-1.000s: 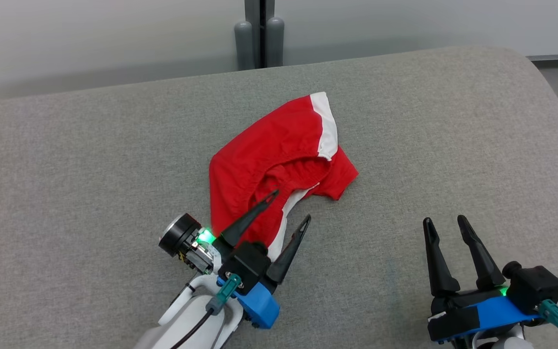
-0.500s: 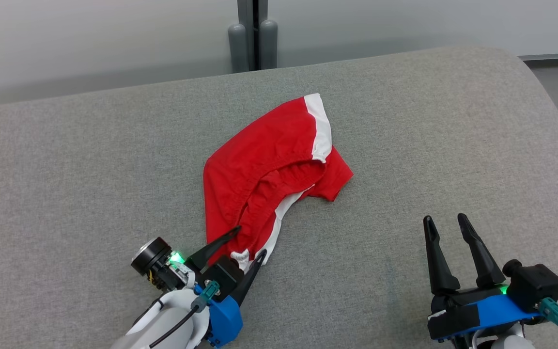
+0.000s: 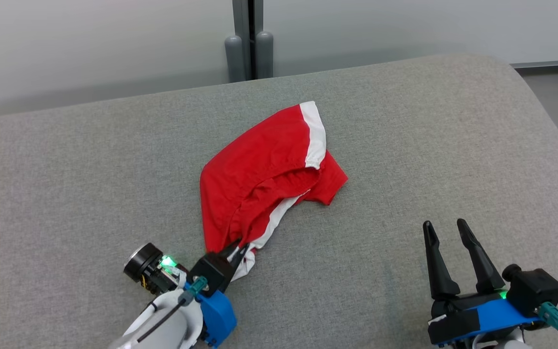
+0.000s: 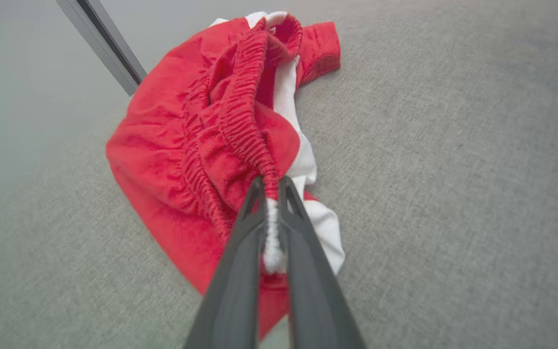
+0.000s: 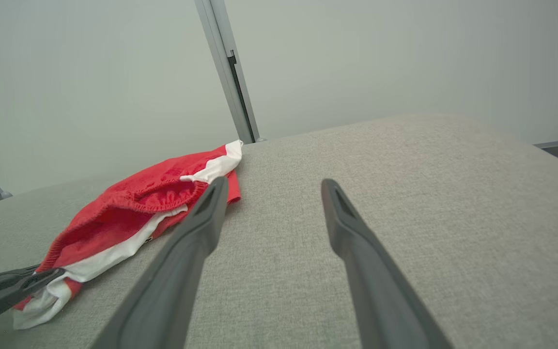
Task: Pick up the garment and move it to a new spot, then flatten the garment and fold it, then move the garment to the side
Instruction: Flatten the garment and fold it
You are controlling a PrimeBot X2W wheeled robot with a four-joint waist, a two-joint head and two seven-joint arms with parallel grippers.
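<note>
On the grey woven fabric surface (image 3: 405, 145), near its middle, lies the crumpled red-and-white elastic-waisted garment (image 3: 259, 169). The left gripper (image 3: 237, 248) is pinched on its near waistband edge. The right gripper (image 3: 443, 224), well apart to the right, is spread and holds nothing. Behind the surface's rounded far edge are a pale grey wall (image 3: 90, 43) and a dark vertical post (image 3: 247, 19).

Bright, even, diffuse light fills every view; the red shorts (image 3: 259, 165) cast only a thin, soft shadow along their 5 o'clock edge. Both wrist views bow at the edges. The left wrist view turns hazy toward 1 o'clock, and the fingers (image 4: 233, 291) of the left gripper (image 4: 270, 184) blur at 6 o'clock.
</note>
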